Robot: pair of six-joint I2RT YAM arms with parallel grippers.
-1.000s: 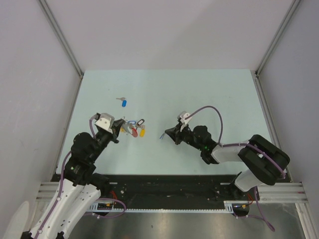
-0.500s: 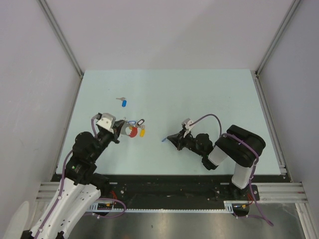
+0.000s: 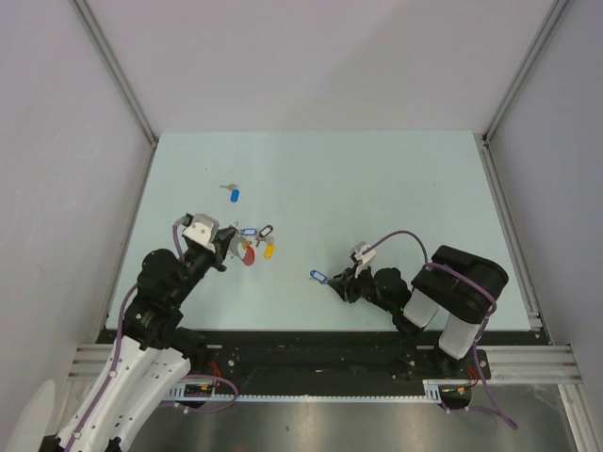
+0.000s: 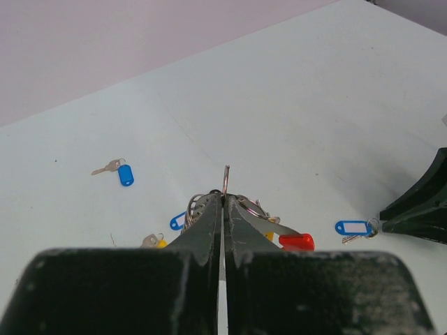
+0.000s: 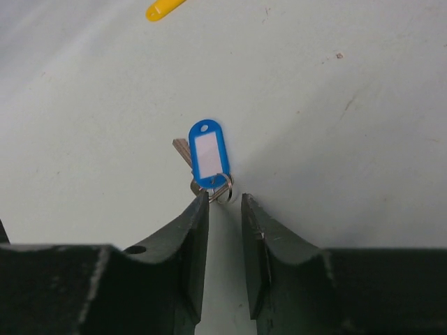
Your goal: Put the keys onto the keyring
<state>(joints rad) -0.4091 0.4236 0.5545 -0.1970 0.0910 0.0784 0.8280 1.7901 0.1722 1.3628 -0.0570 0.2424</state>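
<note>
The keyring (image 4: 296,241) pinned left, the blue-tagged key (image 5: 207,155) loose right.
The left gripper (image 4: 223,199) is clamped shut on the keyring, propping its metal loop upright, probably to steady it for threading; the right gripper (image 5: 225,200) stands slightly parted, gripping nothing, tips flanking the blue-tagged key lying flat on the desk (image 5: 349,70).

The keyring (image 4: 296,241) is largely hidden behind the left gripper (image 4: 223,204); a yellow tag (image 5: 163,9) is cut off at the far edge of the right wrist view.
</note>
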